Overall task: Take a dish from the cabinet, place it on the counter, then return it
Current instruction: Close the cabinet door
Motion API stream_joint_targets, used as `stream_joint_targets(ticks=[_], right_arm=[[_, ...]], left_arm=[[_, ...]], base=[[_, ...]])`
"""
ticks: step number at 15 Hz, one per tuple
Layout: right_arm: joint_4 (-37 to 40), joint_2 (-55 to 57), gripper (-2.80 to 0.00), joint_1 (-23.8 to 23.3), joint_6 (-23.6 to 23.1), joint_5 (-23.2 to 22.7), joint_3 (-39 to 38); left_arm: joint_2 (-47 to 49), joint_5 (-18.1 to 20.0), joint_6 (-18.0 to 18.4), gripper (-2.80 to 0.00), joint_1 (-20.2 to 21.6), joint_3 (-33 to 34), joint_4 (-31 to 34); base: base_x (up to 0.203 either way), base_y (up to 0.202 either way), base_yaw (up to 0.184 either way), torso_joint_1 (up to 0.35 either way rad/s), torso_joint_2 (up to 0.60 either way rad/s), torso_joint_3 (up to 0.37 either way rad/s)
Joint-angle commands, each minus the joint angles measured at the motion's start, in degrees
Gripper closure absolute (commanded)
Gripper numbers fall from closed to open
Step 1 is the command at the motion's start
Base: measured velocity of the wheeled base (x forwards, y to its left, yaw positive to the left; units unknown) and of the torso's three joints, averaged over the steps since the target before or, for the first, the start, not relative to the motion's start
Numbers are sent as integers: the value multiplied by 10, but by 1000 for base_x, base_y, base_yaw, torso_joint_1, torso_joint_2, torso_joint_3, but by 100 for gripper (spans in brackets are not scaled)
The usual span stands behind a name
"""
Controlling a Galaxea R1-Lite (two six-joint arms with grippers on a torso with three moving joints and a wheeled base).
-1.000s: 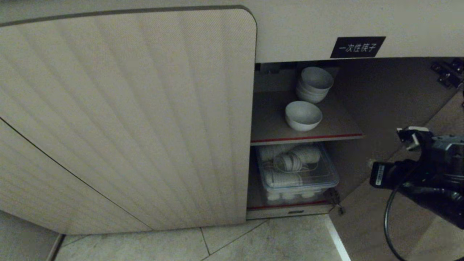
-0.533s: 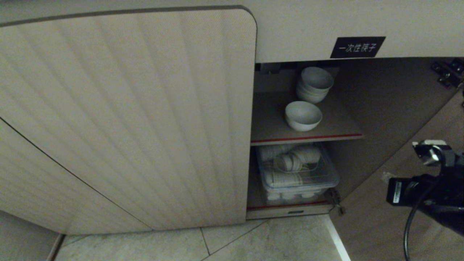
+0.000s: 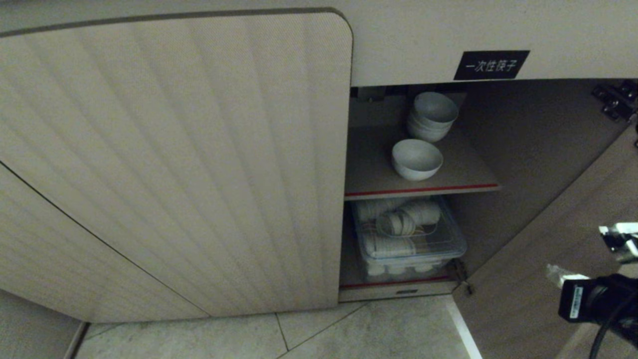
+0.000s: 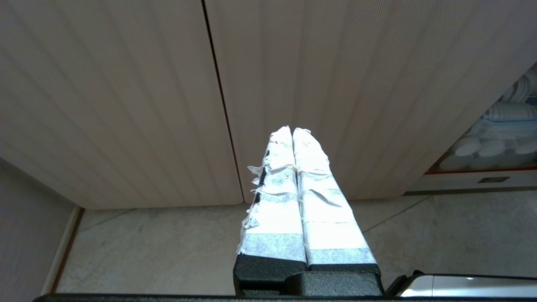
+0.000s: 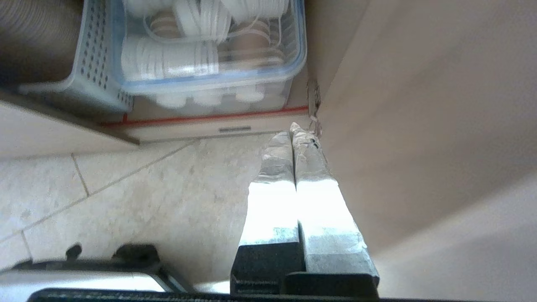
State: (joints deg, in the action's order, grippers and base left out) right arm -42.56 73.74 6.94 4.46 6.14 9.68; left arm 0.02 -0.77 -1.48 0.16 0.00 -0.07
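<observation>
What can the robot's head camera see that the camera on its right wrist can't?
Only the head view shows the single small white ceramic bowl on the red-edged upper shelf, the stack of white bowls behind it, and the black label with white characters. Only the right wrist view shows the right gripper with its taped fingers shut together, and a perforated pale basket. Both show the clear plastic lidded box of white items, the open door and the tiled floor.

I see the cabinet (image 3: 423,50) open on its right half only; the shut fluted door (image 3: 174,164) blocks the left. On the upper shelf (image 3: 369,174) there's free room left of the dish (image 3: 416,158), with stacked bowls (image 3: 431,115) behind. A clear bin (image 3: 411,239) fills the lower space.
</observation>
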Motion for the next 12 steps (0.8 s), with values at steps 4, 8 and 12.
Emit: stream_joint_targets(ticks=[4, 8, 12], right_arm=[[3, -88, 0, -10, -7, -6, -64], [36, -176, 0, -52, -14, -41, -91], [139, -300, 0, -91, -22, -63, -95]], left_arm=[[0, 0, 0, 0, 0, 0, 0], [0, 0, 0, 0, 0, 0, 0], [0, 0, 0, 0, 0, 0, 0]], base=[[0, 0, 0, 0, 0, 0], [0, 0, 0, 0, 0, 0], [0, 0, 0, 0, 0, 0]])
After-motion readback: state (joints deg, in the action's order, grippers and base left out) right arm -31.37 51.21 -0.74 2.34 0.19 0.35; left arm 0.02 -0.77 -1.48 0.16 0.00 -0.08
